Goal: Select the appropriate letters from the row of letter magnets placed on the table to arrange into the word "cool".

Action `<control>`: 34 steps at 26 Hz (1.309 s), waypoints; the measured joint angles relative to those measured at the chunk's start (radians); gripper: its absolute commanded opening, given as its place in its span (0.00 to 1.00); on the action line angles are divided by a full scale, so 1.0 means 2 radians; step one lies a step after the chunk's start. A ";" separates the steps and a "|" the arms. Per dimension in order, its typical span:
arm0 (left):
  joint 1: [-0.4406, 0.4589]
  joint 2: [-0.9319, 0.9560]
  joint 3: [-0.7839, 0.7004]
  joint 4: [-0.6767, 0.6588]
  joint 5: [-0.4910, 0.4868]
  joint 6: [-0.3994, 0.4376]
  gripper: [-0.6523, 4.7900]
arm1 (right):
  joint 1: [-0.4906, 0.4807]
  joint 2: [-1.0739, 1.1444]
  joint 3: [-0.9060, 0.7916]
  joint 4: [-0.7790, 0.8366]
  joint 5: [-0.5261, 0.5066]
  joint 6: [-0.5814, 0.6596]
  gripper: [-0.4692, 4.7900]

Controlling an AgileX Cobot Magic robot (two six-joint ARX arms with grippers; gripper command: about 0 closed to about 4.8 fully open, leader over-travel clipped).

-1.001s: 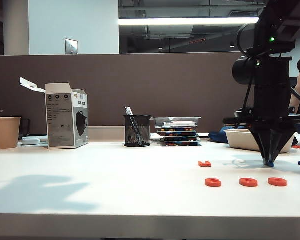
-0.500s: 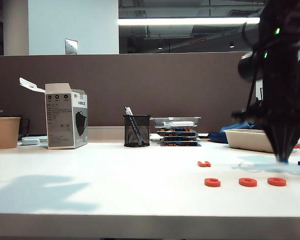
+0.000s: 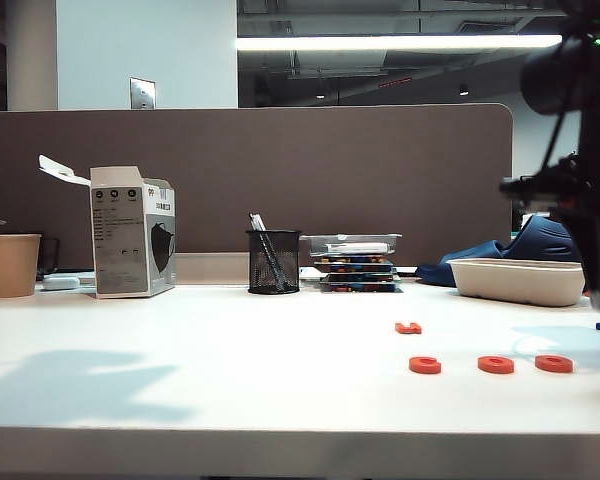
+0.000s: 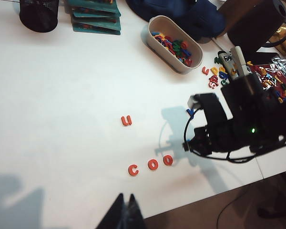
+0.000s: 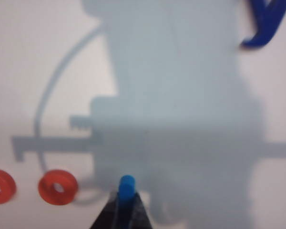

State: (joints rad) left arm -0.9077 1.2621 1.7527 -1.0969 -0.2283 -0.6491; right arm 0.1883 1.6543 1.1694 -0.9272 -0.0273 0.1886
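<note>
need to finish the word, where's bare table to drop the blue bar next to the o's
Bare table lies just past the last O, on the side away from the C, below the right gripper holding the light-blue bar. Crowded: loose letters by the white tub. Left gripper is shut.

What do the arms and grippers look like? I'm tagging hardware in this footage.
Both are black. The right arm is blocky, with a small green light, a looping black cable and a pale grey block at one end. The right gripper has two dark fingers tapering to a narrow tip. The left gripper shows the same dark tapered fingers.
</note>
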 measured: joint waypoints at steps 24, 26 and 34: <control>0.000 0.001 0.000 0.000 0.000 0.000 0.11 | -0.001 -0.008 -0.088 0.081 -0.028 0.007 0.31; 0.000 0.001 0.000 0.000 0.000 0.000 0.11 | 0.000 -0.008 -0.088 0.082 -0.030 0.010 0.31; 0.000 0.001 0.000 0.000 0.000 0.000 0.11 | 0.000 -0.008 -0.086 0.079 -0.037 0.010 0.32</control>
State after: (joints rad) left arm -0.9077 1.2636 1.7527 -1.0966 -0.2283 -0.6487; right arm 0.1875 1.6379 0.9970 -0.7685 -0.1013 0.2089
